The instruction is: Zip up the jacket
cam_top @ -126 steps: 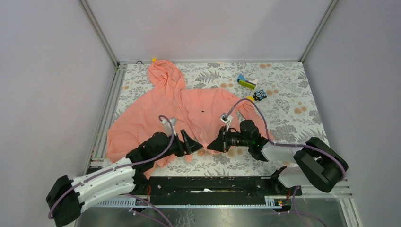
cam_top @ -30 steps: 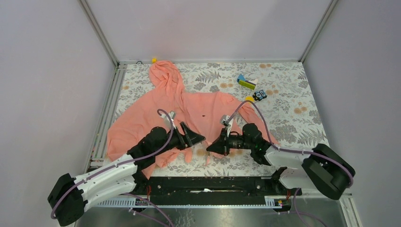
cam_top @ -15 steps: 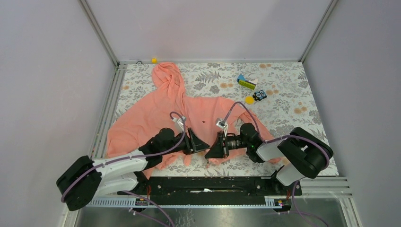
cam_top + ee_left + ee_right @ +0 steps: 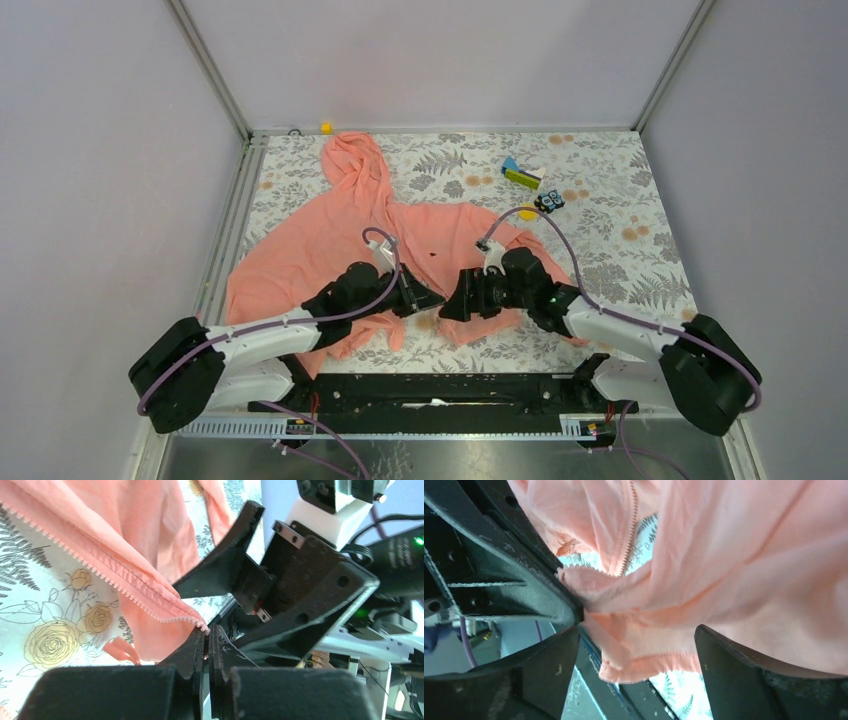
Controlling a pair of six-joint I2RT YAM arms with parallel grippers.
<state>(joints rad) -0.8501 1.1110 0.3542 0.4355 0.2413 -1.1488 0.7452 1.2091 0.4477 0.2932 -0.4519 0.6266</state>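
The jacket [image 4: 330,240] lies spread on the worktop [image 4: 620,260], left of centre. Its hood [image 4: 350,160] points to the far left corner and its sleeves run out to both sides. A tiny dark mark [image 4: 432,254] sits on the chest. The front is open at the near hem, where the cloth bunches in folds.

The left hand [image 4: 425,297] reaches in from the left to that hem. In its wrist view its fingers [image 4: 192,650] are pressed together on the very end of one zipper edge [image 4: 100,567]. The pink teeth run from there up and to the left, over the floral print.

The right hand [image 4: 450,305] faces it from the right, just beside it. Its fingers [image 4: 734,665] stand wide apart, with a fold of the jacket's lower front lying between them. It grips nothing.

Well apart, toward the far right of the worktop, lie a yellow-green block [image 4: 521,177] and a small dark piece [image 4: 549,202].
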